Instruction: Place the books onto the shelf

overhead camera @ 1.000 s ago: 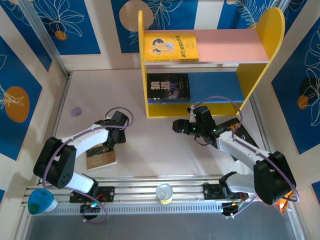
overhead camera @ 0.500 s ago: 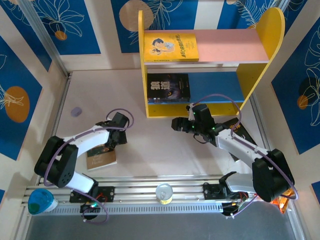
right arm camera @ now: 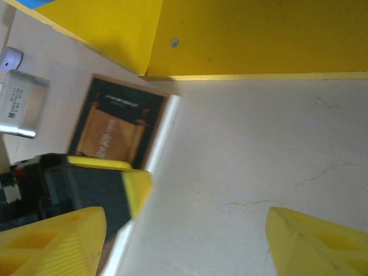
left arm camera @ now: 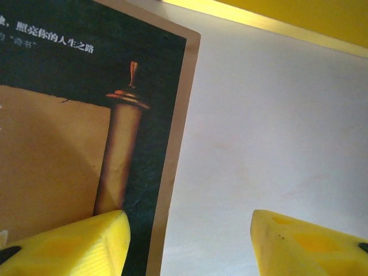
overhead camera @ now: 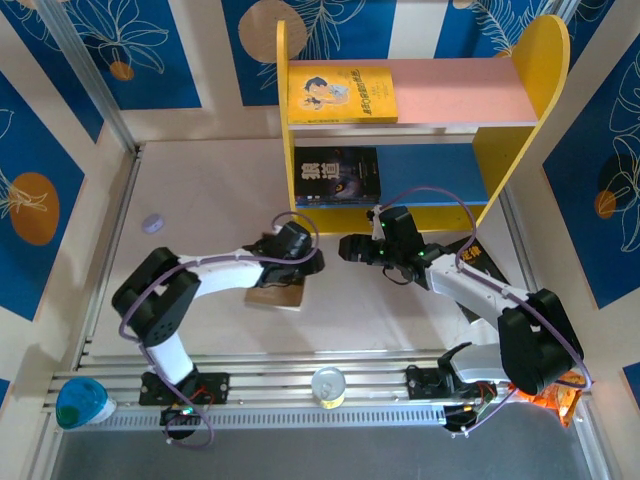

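**A:** Which step is this?

**B:** Getting the tan book (left arm camera: 57,144) to the shelf (overhead camera: 520,100), I'd judge. The left claw (left arm camera: 190,224) stands open astride the book's edge, with cover under one side and bare table (left arm camera: 259,126) under the other. The shelf's foot is just ahead of it.

**A:** Next?

**B:** A proper grip, then a lift. The right claw (right arm camera: 187,221) gapes empty just beside the book.

**A:** From above?

**B:** The top view adds a yellow book (overhead camera: 342,95) and a black book (overhead camera: 337,177) already shelved.

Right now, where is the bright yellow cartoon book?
Top view: the bright yellow cartoon book lies at the left end of the pink upper shelf board.
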